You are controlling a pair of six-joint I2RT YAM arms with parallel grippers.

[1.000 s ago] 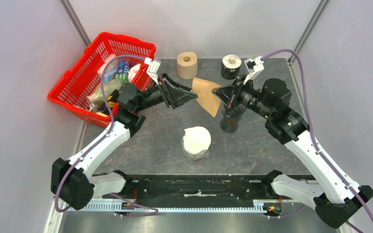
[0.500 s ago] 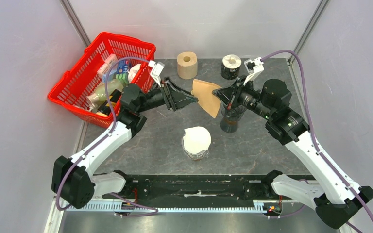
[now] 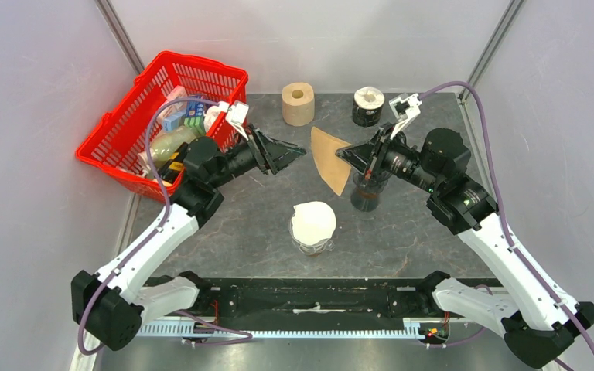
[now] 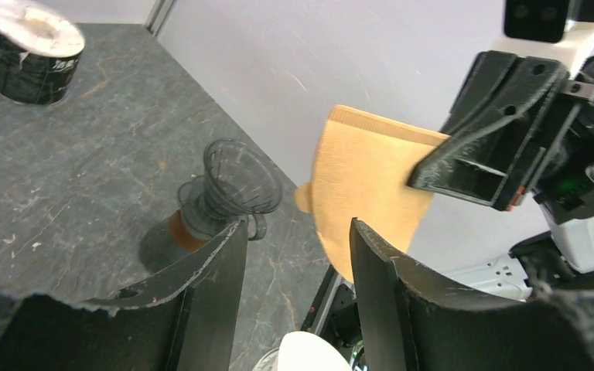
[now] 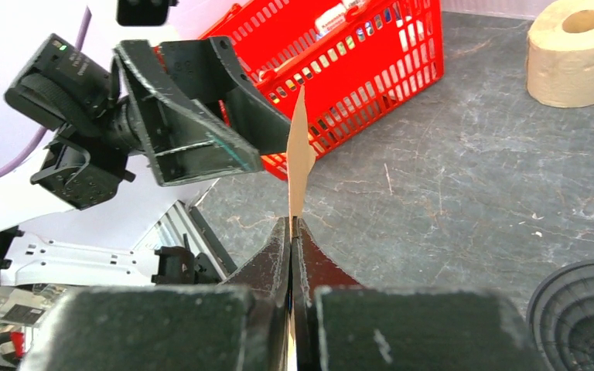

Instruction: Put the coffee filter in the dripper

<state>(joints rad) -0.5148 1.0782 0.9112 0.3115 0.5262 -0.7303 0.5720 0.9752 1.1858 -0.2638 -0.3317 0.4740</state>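
A brown paper coffee filter (image 3: 329, 157) hangs in the air above the table's middle. My right gripper (image 3: 342, 153) is shut on its right edge, and in the right wrist view (image 5: 291, 226) the filter (image 5: 298, 154) shows edge-on between the closed fingers. My left gripper (image 3: 301, 151) is open and empty just left of the filter, not touching it. In the left wrist view (image 4: 295, 232) the filter (image 4: 363, 193) shows beyond the spread fingers. The dark clear dripper (image 3: 367, 188) stands on its base below my right gripper and also shows in the left wrist view (image 4: 236, 182).
A red basket (image 3: 108, 147) of groceries sits at the back left. A tan paper roll (image 3: 298, 103) and a black-wrapped roll (image 3: 367, 107) stand at the back. A glass cup topped with white paper filters (image 3: 313, 224) stands in the front middle.
My left gripper has drawn back to the left, off the filter's edge, and stands open. The filter stays in my right gripper and has shifted slightly toward the front.
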